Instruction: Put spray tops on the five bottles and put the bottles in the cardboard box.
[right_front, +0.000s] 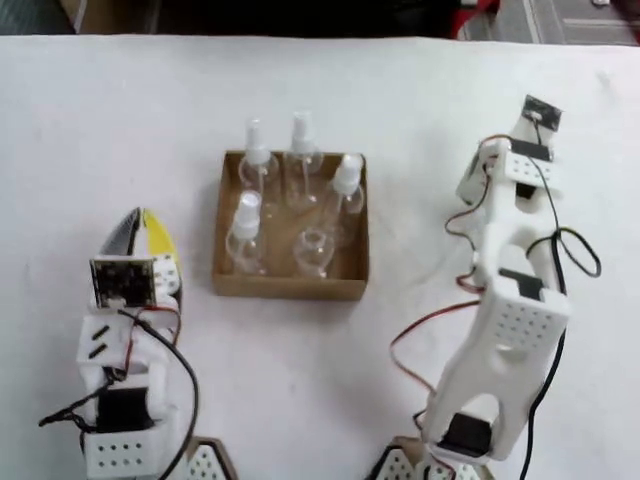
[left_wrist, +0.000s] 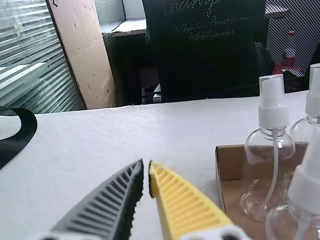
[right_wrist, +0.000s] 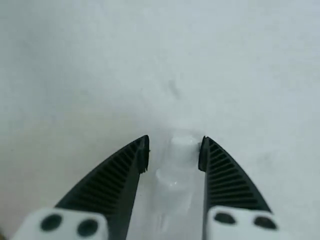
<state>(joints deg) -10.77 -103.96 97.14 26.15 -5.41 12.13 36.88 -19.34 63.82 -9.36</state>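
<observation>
The cardboard box (right_front: 285, 285) stands mid-table and holds several clear bottles. Most carry white spray tops, such as the one at the back left (right_front: 257, 160). The front right bottle (right_front: 313, 250) has a bare neck. My left gripper (right_front: 143, 225) (left_wrist: 146, 170), grey and yellow, lies shut and empty just left of the box (left_wrist: 230, 160), beside a topped bottle (left_wrist: 272, 150). My right gripper (right_wrist: 173, 150) is open, pointing down at the table. A loose white spray top (right_wrist: 177, 170) lies between its black fingers. The right arm (right_front: 510, 300) stretches along the table's right side.
White cloth covers the table (right_front: 120, 110). Red and black cables (right_front: 430, 325) trail beside the right arm. A dark cable loop (left_wrist: 20, 130) lies on the cloth far from the box. Bare cloth lies between the box and the right arm.
</observation>
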